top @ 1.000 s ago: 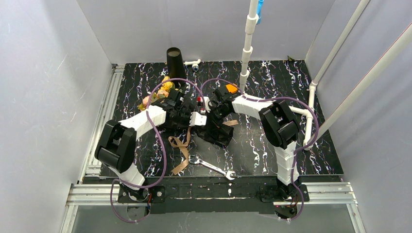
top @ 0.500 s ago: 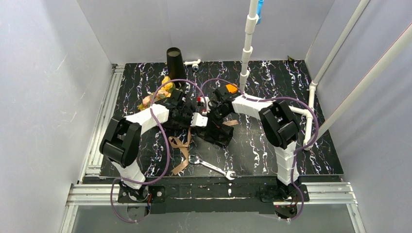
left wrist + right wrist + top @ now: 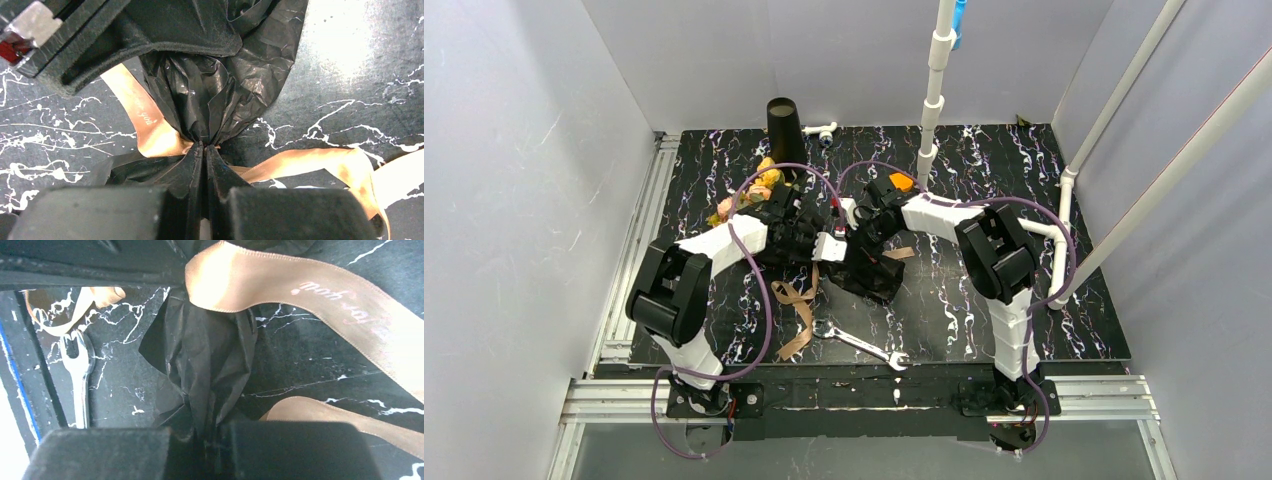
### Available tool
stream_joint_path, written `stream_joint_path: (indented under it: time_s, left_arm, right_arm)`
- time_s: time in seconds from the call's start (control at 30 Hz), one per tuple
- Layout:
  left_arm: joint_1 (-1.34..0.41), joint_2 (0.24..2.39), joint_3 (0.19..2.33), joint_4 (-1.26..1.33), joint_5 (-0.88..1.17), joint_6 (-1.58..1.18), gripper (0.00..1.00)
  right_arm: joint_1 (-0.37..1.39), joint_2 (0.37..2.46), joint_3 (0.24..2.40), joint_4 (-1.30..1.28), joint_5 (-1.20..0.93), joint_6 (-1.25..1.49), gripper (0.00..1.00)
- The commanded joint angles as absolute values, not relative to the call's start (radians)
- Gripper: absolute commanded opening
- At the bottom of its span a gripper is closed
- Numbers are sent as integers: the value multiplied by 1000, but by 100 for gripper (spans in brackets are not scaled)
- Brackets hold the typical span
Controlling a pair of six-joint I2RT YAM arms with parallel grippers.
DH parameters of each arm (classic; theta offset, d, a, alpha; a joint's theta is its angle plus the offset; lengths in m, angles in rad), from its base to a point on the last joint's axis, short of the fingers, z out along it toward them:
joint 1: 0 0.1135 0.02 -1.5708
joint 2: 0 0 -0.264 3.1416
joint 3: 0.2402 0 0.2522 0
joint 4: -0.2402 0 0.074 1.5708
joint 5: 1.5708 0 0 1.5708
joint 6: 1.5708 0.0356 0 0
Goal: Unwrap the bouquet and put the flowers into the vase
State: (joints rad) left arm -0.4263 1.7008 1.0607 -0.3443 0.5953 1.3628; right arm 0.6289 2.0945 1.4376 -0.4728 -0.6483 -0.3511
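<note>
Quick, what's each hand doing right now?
Left hand: closed, pinching the black wrapping paper at its gathered neck.
Right hand: closed on the same wrapping paper.

tabletop: black, white marble veining | far left-centre: vase upright, small white fitting just beside it | far centre: white pipe post standing | centre: bouquet lying down, flowers toward vase | nearer: ribbon strands loose on surface | wrench flat, near ribbon
</note>
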Motion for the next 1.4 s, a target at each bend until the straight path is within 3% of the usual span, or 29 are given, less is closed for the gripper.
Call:
stream_joint_path:
  time_s: [0.0,0.3,0.6,0.77,0.97,1.37]
  left_arm:
    - [-392,1614,1044,-463,560,1385,0]
    - [-393,1511,969,-542,579,1468,0]
    - [-393,1381,797,-405,565,1493,0]
    - [-393,1368,861,-430,604,1335,0]
    - [-436,1394,921,-388,572,1221,17]
    - [-497,1639,952,-196,346,1100,30]
  right_arm:
    - [618,2195,1403,-624,-555,-334,1]
    - [591,2212,1416,-611,-557,-296,1]
    - [581,2205,1405,-595,-551,-276,1]
    - [582,2195,1408,-601,-558,-295,1]
    - [583,2187,1398,-601,-581,-300,1]
    - [584,2179,1388,-606,-601,-311,1]
